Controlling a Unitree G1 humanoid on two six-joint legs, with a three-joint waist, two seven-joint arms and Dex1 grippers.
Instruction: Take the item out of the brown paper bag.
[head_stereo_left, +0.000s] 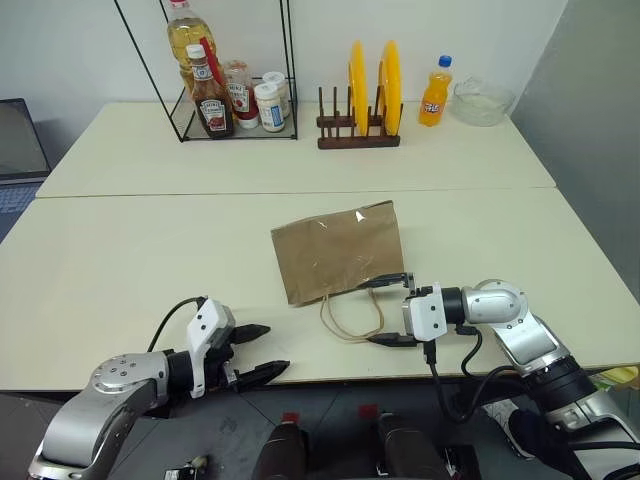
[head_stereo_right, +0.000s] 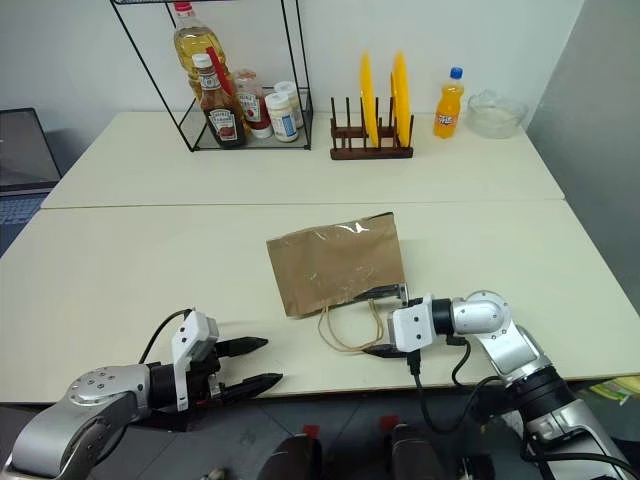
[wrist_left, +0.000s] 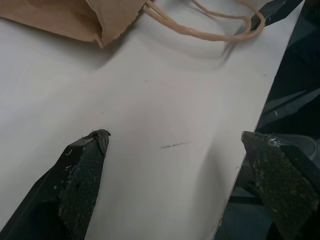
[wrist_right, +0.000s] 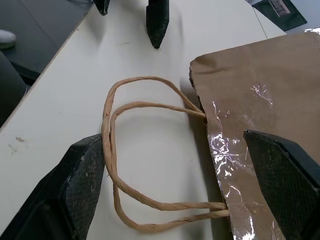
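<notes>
Brown paper bag (head_stereo_left: 339, 251) lying flat on the cream tabletop (head_stereo_left: 120, 270), mouth and 2 beige loop handles (head_stereo_left: 352, 316) toward the near edge. Right pincer (head_stereo_left: 390, 311) spread wide, straddling the handles at the bag's mouth, 1 finger over the bag's corner. Left pincer (head_stereo_left: 264, 349) wide and empty at the tabletop's near edge, well apart from the bag. Cola bottle unseen.

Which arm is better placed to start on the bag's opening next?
The right. The right gripper is open, its fingers either side of the loop handles at the mouth of the brown paper bag. The left gripper, also open, sits at the table's near edge, apart from the bag.
</notes>
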